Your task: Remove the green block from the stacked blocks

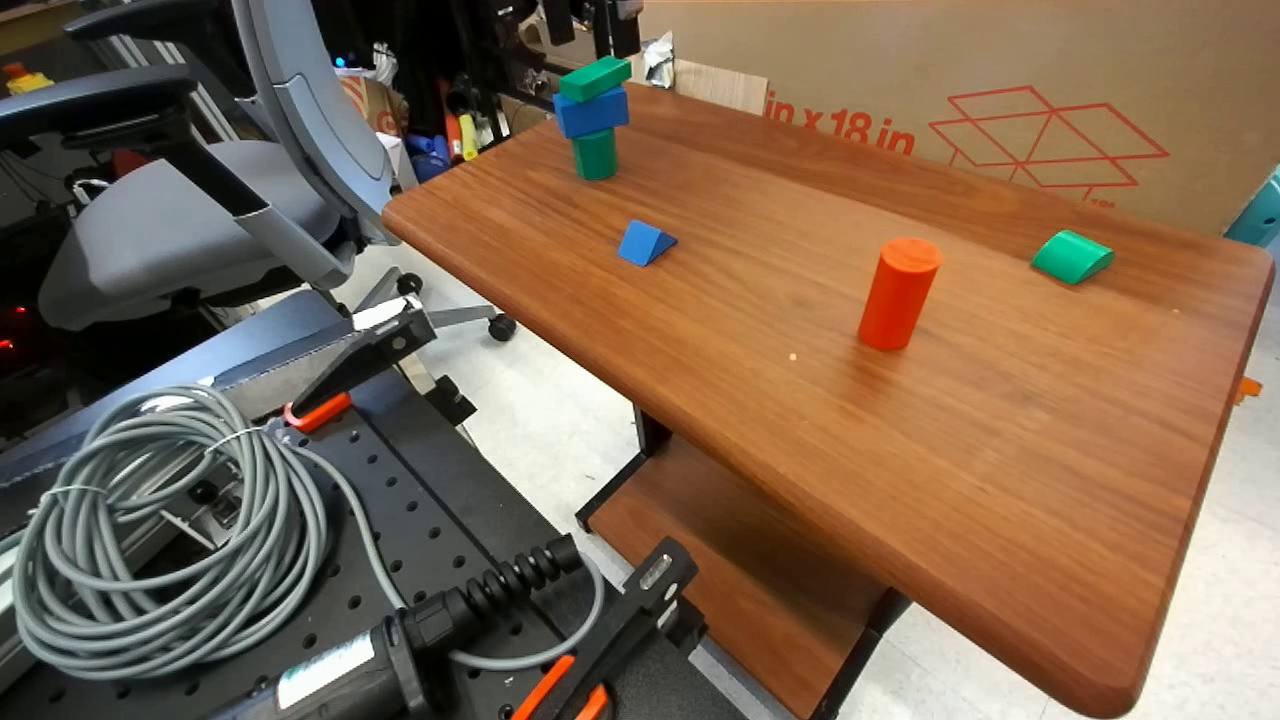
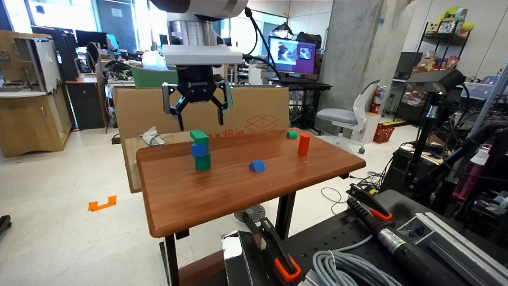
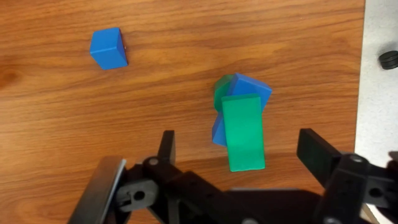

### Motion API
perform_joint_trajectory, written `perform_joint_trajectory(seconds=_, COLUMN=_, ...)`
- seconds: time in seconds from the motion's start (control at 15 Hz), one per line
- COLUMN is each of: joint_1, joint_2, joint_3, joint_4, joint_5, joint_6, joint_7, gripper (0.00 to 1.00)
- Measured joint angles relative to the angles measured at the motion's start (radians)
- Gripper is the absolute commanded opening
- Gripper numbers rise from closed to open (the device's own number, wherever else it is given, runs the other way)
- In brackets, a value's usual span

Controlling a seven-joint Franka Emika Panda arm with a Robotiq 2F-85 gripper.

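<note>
My black two-fingered tool (image 2: 201, 120) hangs spread, probably to straddle the flat green rectangular block (image 3: 244, 133) below, my likely target. Target lies askew across a blue rectangular block (image 1: 592, 113), propped by an upright dark-green block (image 1: 596, 158), left on the brown wood-grain tabletop (image 2: 230, 182) in both exterior views. Overhanging end should ease gripping.

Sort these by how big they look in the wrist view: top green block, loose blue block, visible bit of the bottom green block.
Largest: top green block
Next: loose blue block
Smallest: bottom green block, partly hidden
</note>
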Motion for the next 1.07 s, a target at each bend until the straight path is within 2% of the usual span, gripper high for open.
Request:
perform_joint_trajectory(seconds=0.2, joint_1=0.009, joint_2=0.02, joint_3=-0.01, joint_4=0.018, joint_5=-0.003, joint_6=-0.025, joint_7=-0.001, gripper=1.0)
perform_joint_trajectory(seconds=0.27, joint_1=0.012, joint_2=0.027, joint_3=-0.013, joint_4=0.023, joint_5=-0.003, joint_6=-0.03, joint_7=-0.002, gripper=0.75)
perform_joint_trajectory(seconds=0.33, joint_1=0.015, joint_2=0.033, joint_3=-0.015, joint_4=0.028, joint_5=-0.003, joint_6=-0.035, joint_7=-0.002, gripper=0.74)
perform_joint_trajectory(seconds=0.87, joint_1=0.023, joint_2=0.063, joint_3=-0.021, joint_4=0.064, joint_5=-0.007, joint_6=-0.065, joint_7=-0.002, gripper=0.12)
perform_joint_trajectory(seconds=0.93, joint_1=0.024, joint_2=0.063, joint_3=-0.021, joint_4=0.067, joint_5=-0.008, joint_6=-0.066, joint_7=-0.002, gripper=0.08)
perform_joint_trajectory(seconds=1.07, joint_1=0.026, joint_2=0.063, joint_3=-0.021, joint_4=0.07, joint_5=-0.009, joint_6=-0.068, joint_7=-0.002, gripper=0.08)
